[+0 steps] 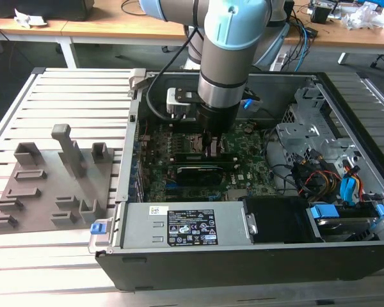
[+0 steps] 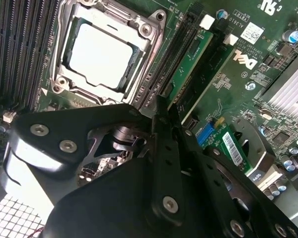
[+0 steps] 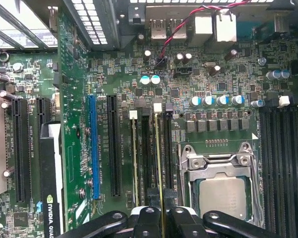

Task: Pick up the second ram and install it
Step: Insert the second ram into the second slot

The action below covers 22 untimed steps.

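Green ram stick edge-on in a motherboard slot, the gripper's jaws pinched on it

Down inside the open computer case [image 1: 345, 211], the gripper [image 3: 161, 218] stands over the motherboard [image 3: 228, 74] beside the processor socket [image 3: 221, 171] — its black fingers [image 3: 145, 220] are closed on the second ram [image 3: 160, 158], which stands upright along one of the memory slots. In the second wrist view a first stick [image 2: 188, 62] already sits in a neighbouring slot, just beside the gripped one. On the slatted surface [image 1: 64, 89], at the exterior view's left, lies the gray fixture plate [image 1: 51, 185] — its upright blocks bare.
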### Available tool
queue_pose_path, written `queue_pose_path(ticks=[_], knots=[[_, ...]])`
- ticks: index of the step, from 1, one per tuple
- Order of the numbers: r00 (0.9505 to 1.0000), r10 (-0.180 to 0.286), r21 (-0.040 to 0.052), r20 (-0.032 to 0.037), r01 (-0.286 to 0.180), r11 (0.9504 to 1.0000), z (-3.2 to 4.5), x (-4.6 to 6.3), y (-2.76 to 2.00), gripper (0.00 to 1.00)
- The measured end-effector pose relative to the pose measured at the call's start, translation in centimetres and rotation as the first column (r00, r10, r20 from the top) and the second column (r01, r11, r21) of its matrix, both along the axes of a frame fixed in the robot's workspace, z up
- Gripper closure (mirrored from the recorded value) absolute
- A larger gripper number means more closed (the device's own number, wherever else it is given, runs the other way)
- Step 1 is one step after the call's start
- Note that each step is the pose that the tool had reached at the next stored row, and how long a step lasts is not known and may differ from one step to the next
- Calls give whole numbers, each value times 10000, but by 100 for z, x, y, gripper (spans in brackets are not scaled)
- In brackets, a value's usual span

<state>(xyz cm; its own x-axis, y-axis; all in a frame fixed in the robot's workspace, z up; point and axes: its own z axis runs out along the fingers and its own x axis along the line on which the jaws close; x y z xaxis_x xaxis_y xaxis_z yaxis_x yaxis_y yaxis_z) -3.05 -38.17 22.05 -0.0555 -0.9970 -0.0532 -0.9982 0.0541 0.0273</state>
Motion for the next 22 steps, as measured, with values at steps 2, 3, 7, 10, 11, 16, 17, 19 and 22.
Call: queue_pose_path(ticks=[2,3,7,10,11,16,17,19,22], knots=[[10000,0,1,0,0,10000,-6,1,0,86],[10000,-1,0,0,1,10000,-11,2,0,86],[10000,0,2,1,0,10000,-17,17,0,86],[10000,-1,-1,-1,1,10000,-17,33,0,86],[10000,0,1,-1,0,10000,-18,33,0,86],[10000,-5,2,1,5,10000,-20,33,6,86],[10000,-30,0,0,30,10000,-19,33,20,86],[10000,-53,0,0,53,10000,-19,33,34,86],[10000,-47,2,-1,47,10000,-19,33,12,86]])
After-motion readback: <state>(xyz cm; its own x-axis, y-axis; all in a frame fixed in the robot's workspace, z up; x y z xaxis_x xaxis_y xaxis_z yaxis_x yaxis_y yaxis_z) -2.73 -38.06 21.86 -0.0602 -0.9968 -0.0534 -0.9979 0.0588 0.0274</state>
